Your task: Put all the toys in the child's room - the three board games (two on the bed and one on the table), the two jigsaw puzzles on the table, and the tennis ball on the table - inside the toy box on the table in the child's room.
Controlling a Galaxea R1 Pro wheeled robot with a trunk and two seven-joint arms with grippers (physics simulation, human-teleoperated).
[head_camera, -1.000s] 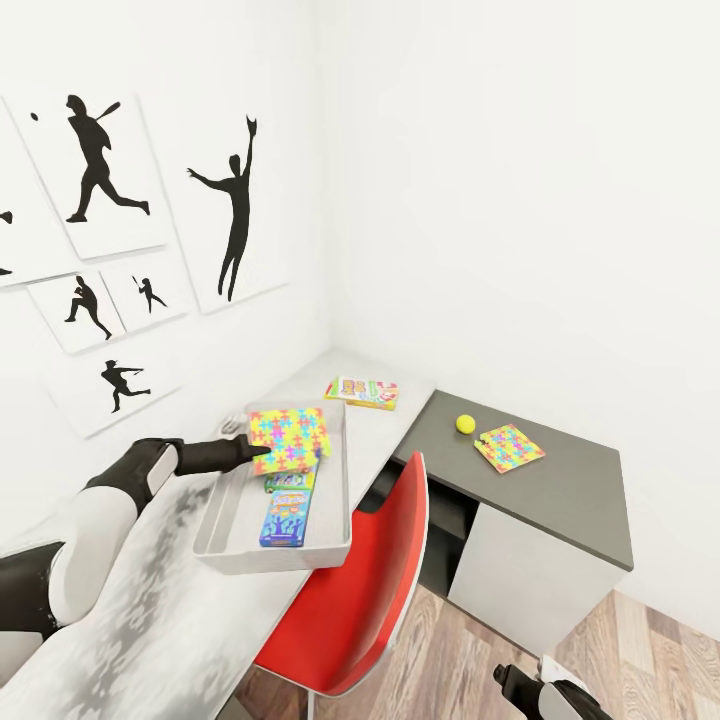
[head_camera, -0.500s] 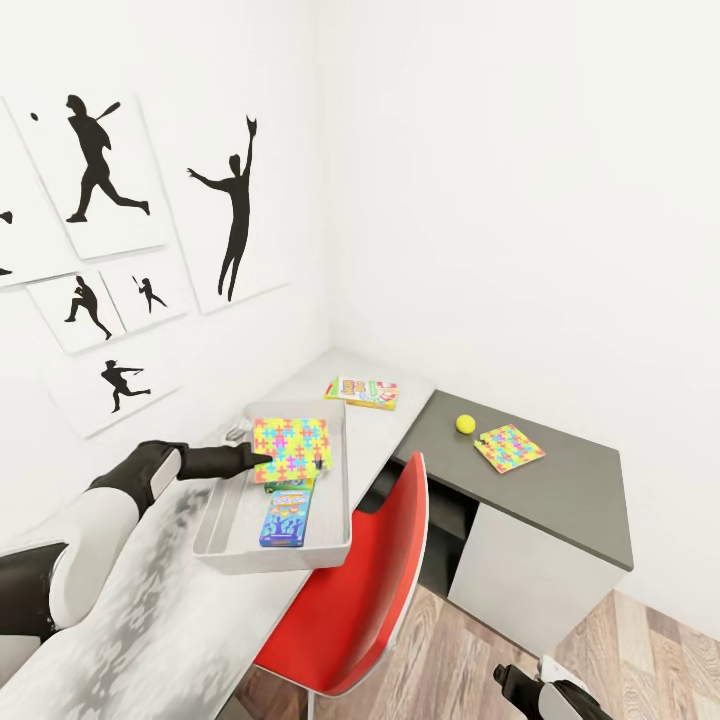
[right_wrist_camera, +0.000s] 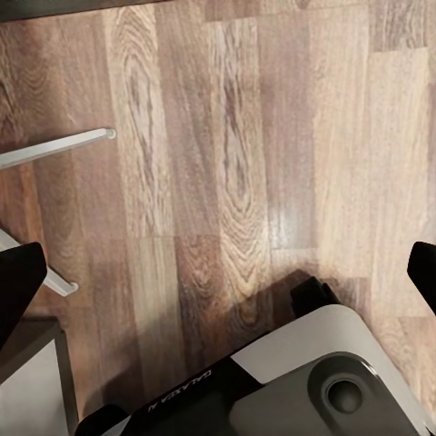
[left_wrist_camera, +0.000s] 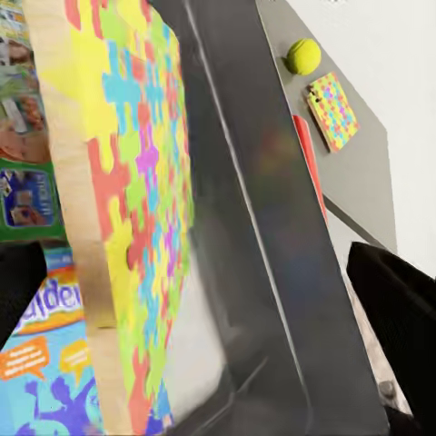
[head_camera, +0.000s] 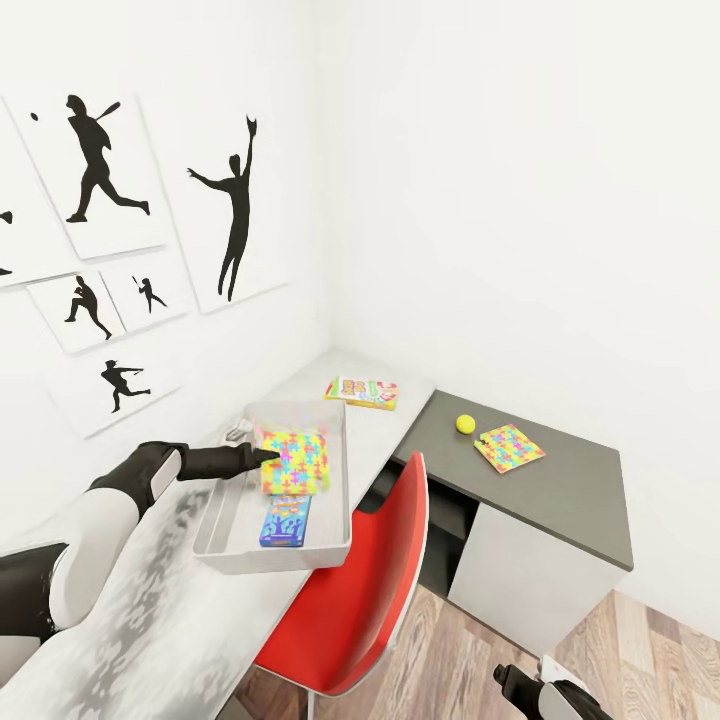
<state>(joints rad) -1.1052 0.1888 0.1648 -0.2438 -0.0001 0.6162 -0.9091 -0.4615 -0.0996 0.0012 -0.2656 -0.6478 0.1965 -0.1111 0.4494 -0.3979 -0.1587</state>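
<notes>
My left gripper [head_camera: 268, 457] [left_wrist_camera: 209, 300] is open over the grey toy box [head_camera: 335, 500] [left_wrist_camera: 263, 227] on the table [head_camera: 190, 620]. A jigsaw puzzle [head_camera: 295, 462] [left_wrist_camera: 127, 209] sits tilted and blurred between the spread fingers, low in the box. Under it lie a blue board game [head_camera: 285, 522] [left_wrist_camera: 45, 363] and a green one [left_wrist_camera: 23, 182]. A yellow-orange board game [head_camera: 361, 392] lies on the table beyond the box. The tennis ball [head_camera: 465, 424] [left_wrist_camera: 303, 56] and the second jigsaw puzzle [head_camera: 510, 446] [left_wrist_camera: 332, 111] rest on the dark lower wing. My right gripper [right_wrist_camera: 218, 282] hangs open over the wood floor.
A red chair [head_camera: 370, 590] stands pushed in at the table beside the toy box, between me and the dark wing [head_camera: 570, 510]. Walls close the corner behind the table. My base [right_wrist_camera: 300, 391] shows below the right gripper.
The jigsaw puzzle has dropped from above the toy box rim down into the box, now blurred and tilted. The left arm has barely moved. The right arm is still.
</notes>
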